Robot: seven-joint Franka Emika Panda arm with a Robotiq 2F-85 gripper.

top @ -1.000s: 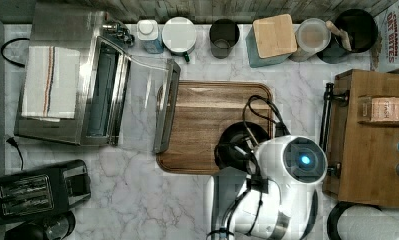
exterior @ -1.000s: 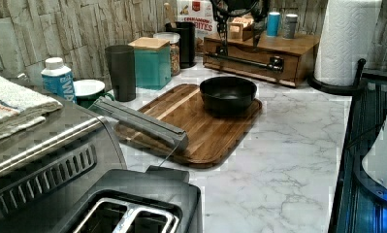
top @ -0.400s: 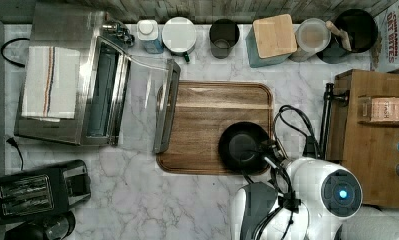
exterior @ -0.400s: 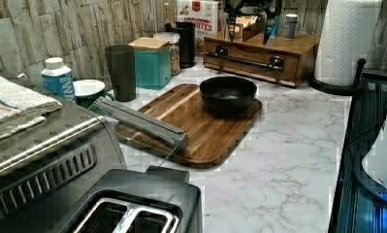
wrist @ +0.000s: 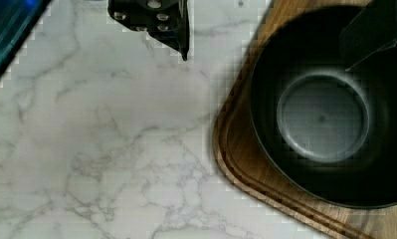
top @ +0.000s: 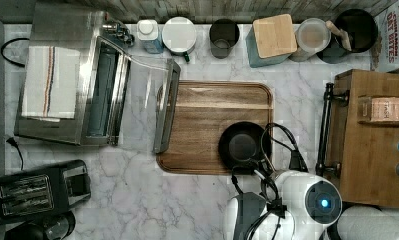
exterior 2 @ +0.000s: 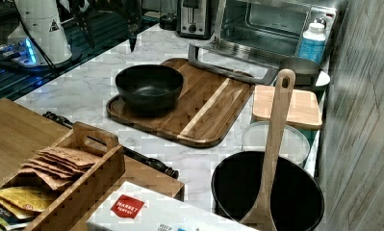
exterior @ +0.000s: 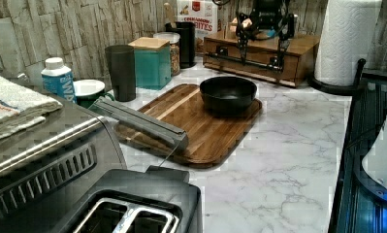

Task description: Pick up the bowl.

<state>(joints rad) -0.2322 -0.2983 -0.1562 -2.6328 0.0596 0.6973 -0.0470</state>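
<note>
Plainly, the bowl point(exterior 2: 148, 86) sits upright on the wooden board point(exterior 2: 213, 103), in the board's corner nearest the robot's white base point(top: 307, 200); its rim comes close to the board's edges there; it is empty, the glossy grey bottom bare in the wrist view.

The gripper point(exterior: 260, 56) hangs above that same corner of the board, well clear of the bowl, with its fingers spread wide and nothing between them; in the wrist view one finger point(wrist: 156, 20) is over the marble counter point(wrist: 101, 149) just off the board, while the other reaches over the bowl's dark inside, so the near wall of the bowl lies between the two; being round, the bowl has no long axis to line up with, and I judge that a straight descent would put the fingers astride that wall.

Beyond the board's far edge stands a row of containers; the dark cup point(top: 224, 36) looks empty; the black pot point(exterior 2: 266, 197) holds a wooden spoon point(exterior 2: 276, 144); a lidded clear jar point(top: 313, 35) stands beside the pot, its contents not clear enough to name.
</note>
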